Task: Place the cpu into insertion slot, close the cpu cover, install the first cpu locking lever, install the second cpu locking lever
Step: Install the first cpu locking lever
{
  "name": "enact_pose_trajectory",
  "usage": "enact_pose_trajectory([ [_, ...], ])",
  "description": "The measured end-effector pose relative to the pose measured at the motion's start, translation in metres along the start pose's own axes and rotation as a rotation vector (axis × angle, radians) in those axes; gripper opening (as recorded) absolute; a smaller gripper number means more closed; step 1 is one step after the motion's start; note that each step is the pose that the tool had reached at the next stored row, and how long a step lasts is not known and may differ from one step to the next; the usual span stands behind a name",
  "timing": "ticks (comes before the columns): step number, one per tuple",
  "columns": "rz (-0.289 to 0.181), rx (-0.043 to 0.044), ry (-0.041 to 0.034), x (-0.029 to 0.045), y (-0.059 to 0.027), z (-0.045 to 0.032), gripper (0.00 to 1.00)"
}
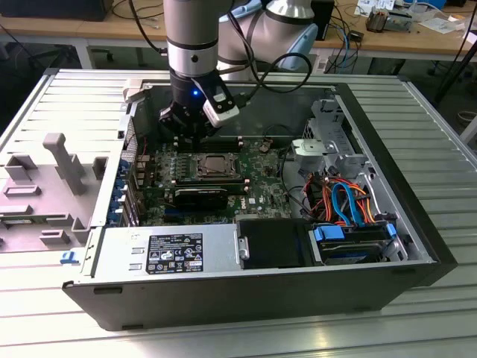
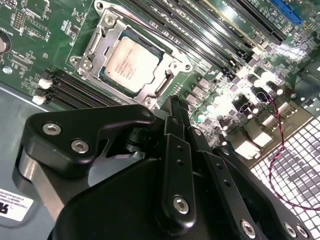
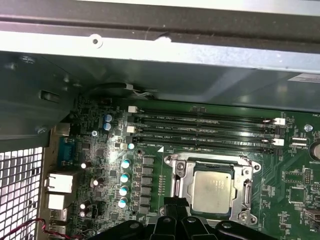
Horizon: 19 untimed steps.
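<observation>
The cpu (image 2: 131, 64) lies flat in the insertion slot (image 1: 213, 165) of the green board, its dull silver top showing in both wrist views (image 3: 212, 191). The cpu cover (image 2: 167, 82), a silver frame, lies down around the chip. A thin wire lever (image 2: 150, 27) runs along one side of the socket. My gripper (image 1: 191, 139) hangs just above the board, beside the socket's far corner on the exterior view's left. Its black fingers (image 2: 172, 120) are shut together with nothing between them. The fingertips (image 3: 175, 204) stand close to the socket's edge, apart from the chip.
Long black memory slots (image 3: 200, 131) run beside the socket. The open case has a metal wall (image 3: 150, 45) and a perforated rear panel (image 2: 295, 170) with a red wire (image 2: 274, 135). A power supply (image 1: 168, 253) and cabled drive bay (image 1: 346, 201) fill the front. A grey moulded tray (image 1: 45, 186) lies outside.
</observation>
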<state>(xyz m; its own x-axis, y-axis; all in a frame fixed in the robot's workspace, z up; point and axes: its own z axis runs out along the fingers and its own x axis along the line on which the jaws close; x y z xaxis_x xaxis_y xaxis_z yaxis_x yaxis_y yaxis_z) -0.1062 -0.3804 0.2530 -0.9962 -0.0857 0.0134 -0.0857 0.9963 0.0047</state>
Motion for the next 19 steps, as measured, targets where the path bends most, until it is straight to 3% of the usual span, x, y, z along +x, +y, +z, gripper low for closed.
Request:
enact_pose_trajectory([
  [19,0.0,0.0001,0.0,0.0147,0.0013,0.0002,0.11],
])
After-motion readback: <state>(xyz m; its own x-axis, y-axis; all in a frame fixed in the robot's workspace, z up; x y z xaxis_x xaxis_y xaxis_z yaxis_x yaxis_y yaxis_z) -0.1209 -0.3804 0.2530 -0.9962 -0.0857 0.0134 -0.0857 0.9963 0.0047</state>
